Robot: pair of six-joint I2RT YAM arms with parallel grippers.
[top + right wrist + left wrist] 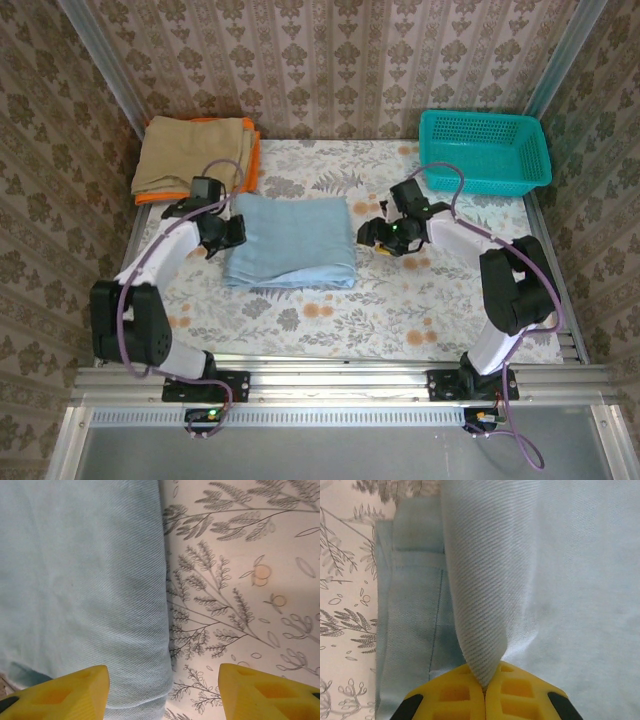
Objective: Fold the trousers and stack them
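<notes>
Trousers [290, 240]: folded to a compact rectangle, centre of frame on the table [400, 310]. Folding looks done or nearly so; the step in hand reads as straightening the bundle on the table.

Left end effector [484, 685]: fully closed, pinching a raised ridge of blue cloth at the bundle's left edge.

Right end effector [164, 680]: about half open, holding nothing. It straddles the bundle's right edge, one finger over cloth and the other over bare table.

Next move likely needs the right to close on that edge. The left would let go first, then both grip near the front corners, trousers kept on the table.
</notes>
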